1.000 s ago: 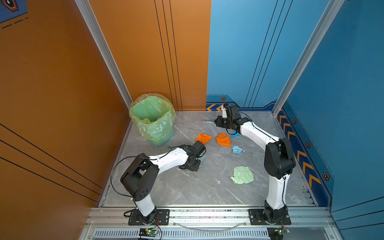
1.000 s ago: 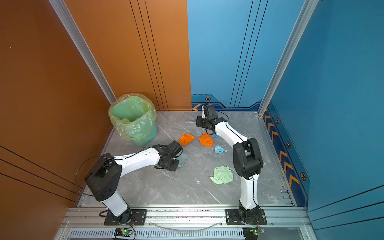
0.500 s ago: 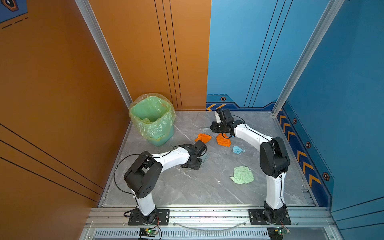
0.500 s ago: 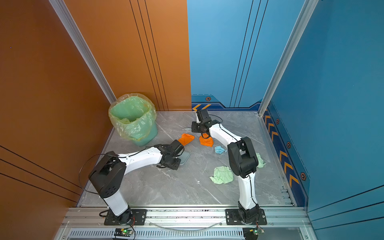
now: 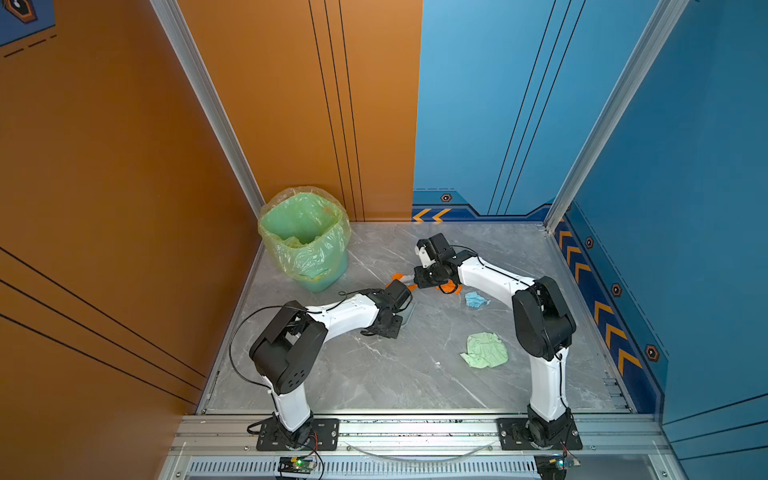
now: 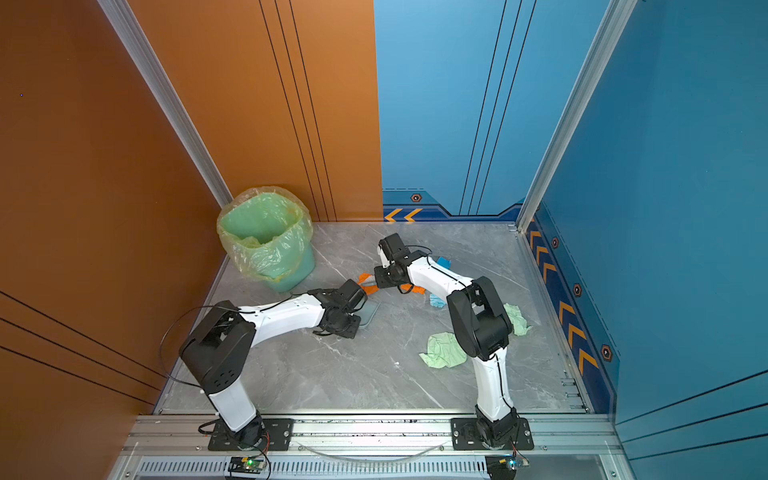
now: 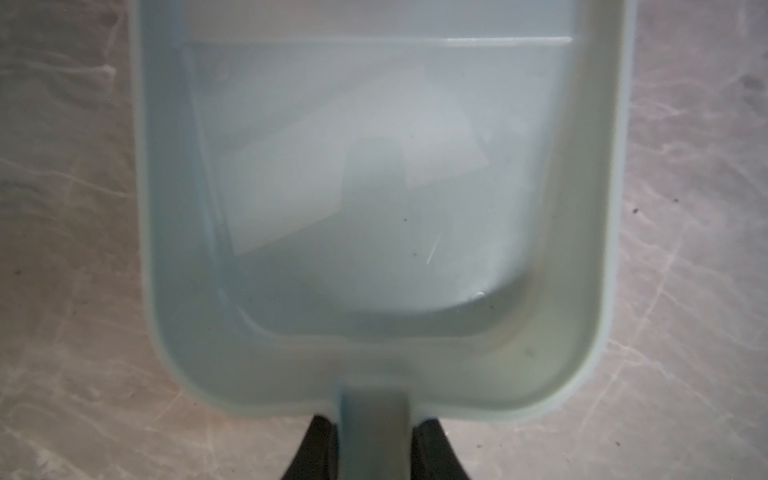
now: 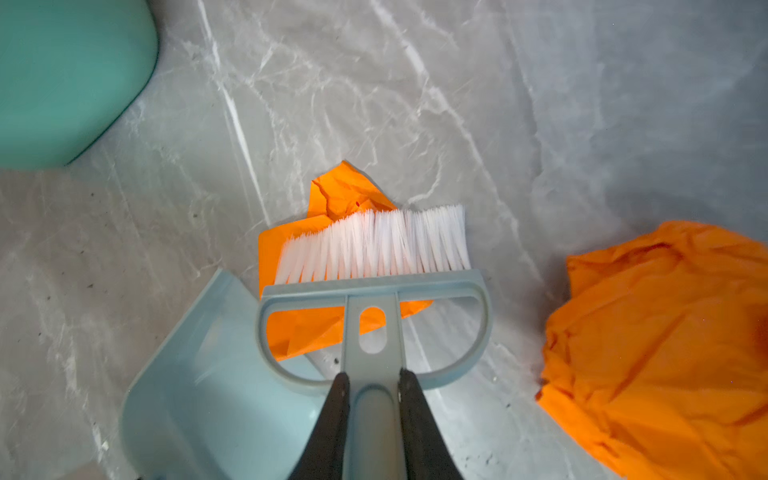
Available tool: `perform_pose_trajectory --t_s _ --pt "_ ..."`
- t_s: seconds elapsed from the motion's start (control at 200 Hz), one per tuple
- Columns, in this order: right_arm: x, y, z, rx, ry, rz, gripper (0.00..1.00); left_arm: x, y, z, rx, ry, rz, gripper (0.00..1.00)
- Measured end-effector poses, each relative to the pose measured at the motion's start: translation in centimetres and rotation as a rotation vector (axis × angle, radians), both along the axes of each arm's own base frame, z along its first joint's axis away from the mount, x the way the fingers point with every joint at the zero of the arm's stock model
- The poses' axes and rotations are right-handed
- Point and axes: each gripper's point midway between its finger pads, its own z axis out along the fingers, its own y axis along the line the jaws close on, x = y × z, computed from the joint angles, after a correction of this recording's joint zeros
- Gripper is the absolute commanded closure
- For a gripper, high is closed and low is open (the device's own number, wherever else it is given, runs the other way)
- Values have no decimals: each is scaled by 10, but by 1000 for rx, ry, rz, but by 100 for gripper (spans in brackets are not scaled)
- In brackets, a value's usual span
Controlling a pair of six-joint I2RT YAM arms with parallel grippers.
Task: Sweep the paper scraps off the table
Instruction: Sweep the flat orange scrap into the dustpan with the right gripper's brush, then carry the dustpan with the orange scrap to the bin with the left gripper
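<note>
Clamping the brush [image 8: 372, 291], right gripper [image 8: 371, 380], left gripper [image 7: 374, 428] clamped on dustpan [image 7: 174, 208], bristles [image 8: 374, 245] over orange scrap [image 8: 345, 193]

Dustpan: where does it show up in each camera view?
Top view: dustpan a sliver past the left arm's tip.
Top view: dustpan the same sliver.
Left wrist: dustpan fills the picture.
Right wrist: dustpan beside the brush, lip at an orange scrap.
Shared landmark: grey marble table.
</note>
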Motion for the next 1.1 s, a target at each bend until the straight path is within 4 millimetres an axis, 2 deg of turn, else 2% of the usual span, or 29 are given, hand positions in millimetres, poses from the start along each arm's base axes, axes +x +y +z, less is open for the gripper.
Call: perform_pose_trajectory --t_s 0.17,0.385,0.506,0.686,0.971,1.101 --pt "-39 11 20 5 37 65 100 2 0 -2 -6 -4 6 100" --pt "-45 -7 36 -2 61 43 100 3 -2 -2 -15 -10 7 100" --pt "-39 -12 43 2 58 27 100 4 -3 -2 -21 -15 6 100" --pt "-14 -14 62 16 5 -5 100 4 -3 -2 -25 -14 6 100" --pt "-2 -24 57 -36 -20 -48 100 7 -7 -1 -44 -25 -1 100" --pt "0 -43 52 -55 -11 -85 100 5 -7 4 -51 -35 -6 100"
